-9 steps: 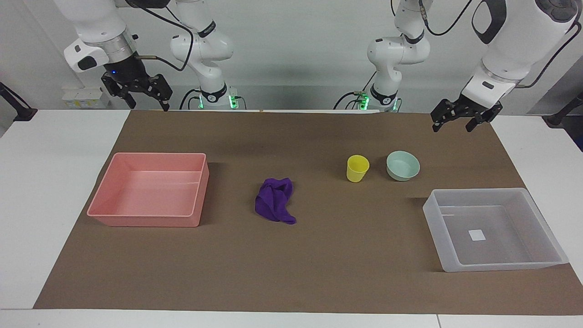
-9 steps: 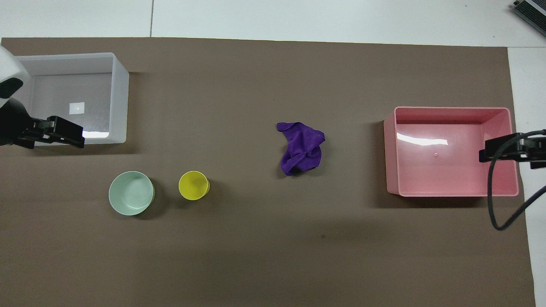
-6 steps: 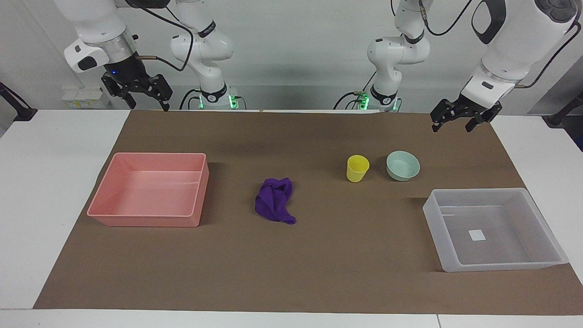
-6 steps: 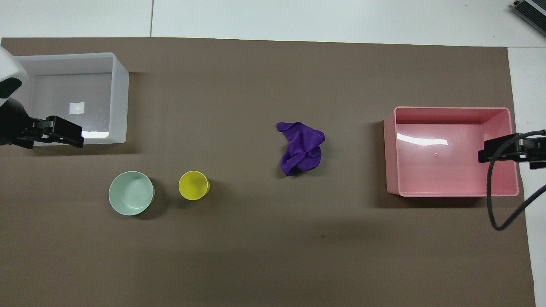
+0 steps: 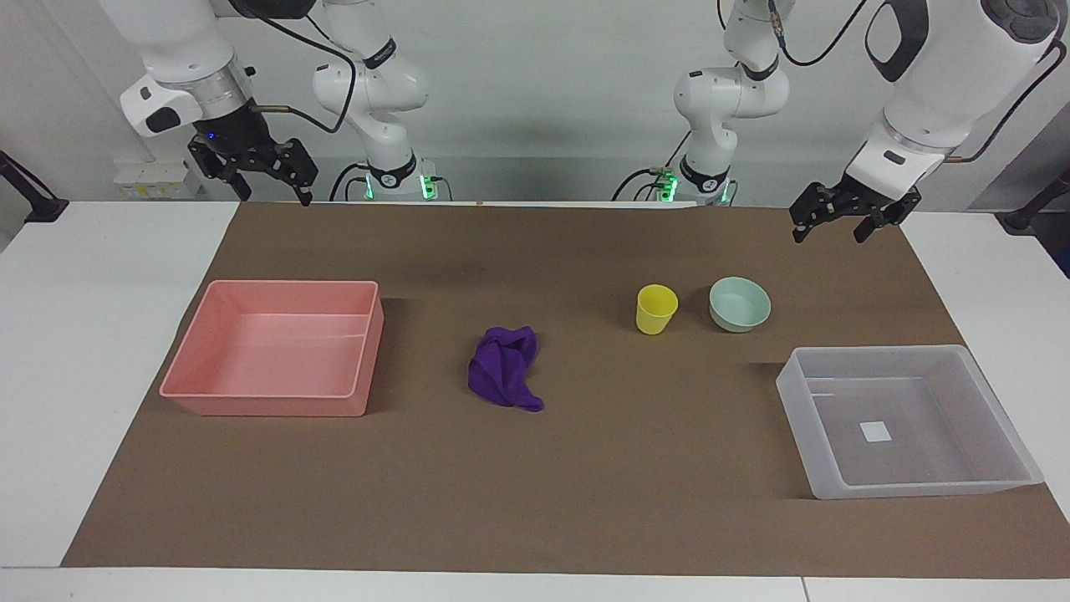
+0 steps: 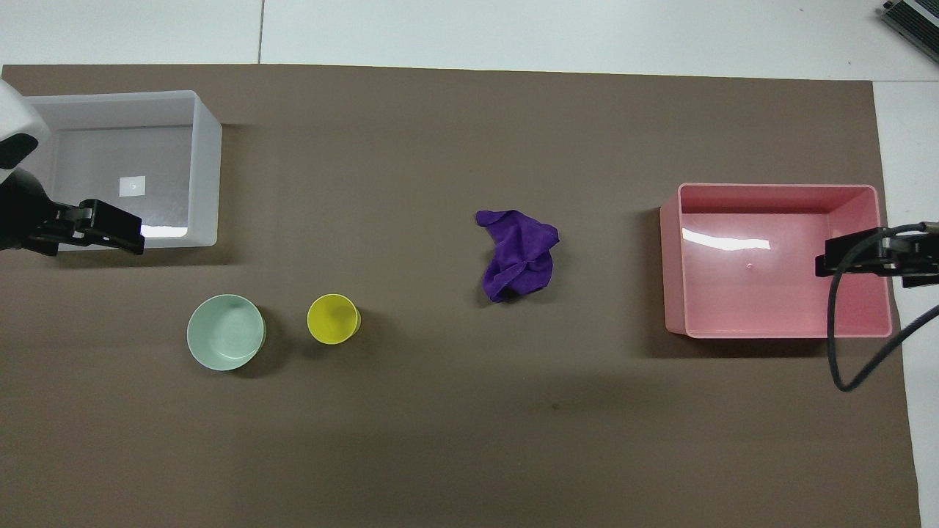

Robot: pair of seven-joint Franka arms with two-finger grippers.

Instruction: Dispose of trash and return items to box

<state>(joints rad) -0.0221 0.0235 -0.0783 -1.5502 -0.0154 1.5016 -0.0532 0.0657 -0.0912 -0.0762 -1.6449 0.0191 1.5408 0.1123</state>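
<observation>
The purple rag (image 5: 504, 378) (image 6: 519, 254) lies crumpled on the brown mat at mid table. The yellow cup (image 5: 656, 308) (image 6: 333, 319) and the mint-green bowl (image 5: 740, 303) (image 6: 225, 342) stand upright side by side, toward the left arm's end. The translucent box (image 5: 790, 391) (image 6: 207, 161), with a white sticker on its floor, lies farther from the robots than the bowl and is empty. My left gripper (image 5: 829, 235) (image 6: 117, 229) hangs open and empty over the mat at that end. My right gripper (image 5: 276, 195) (image 6: 843, 260) hangs open and empty, high over the mat at the right arm's end.
An empty pink tray (image 5: 366, 368) (image 6: 671, 264) sits on the mat toward the right arm's end. The brown mat (image 5: 585, 468) covers most of the white table. A black cable (image 6: 836, 345) loops down from the right arm.
My right gripper has shifted slightly toward the middle of the table. The left gripper and all objects are where they were.
</observation>
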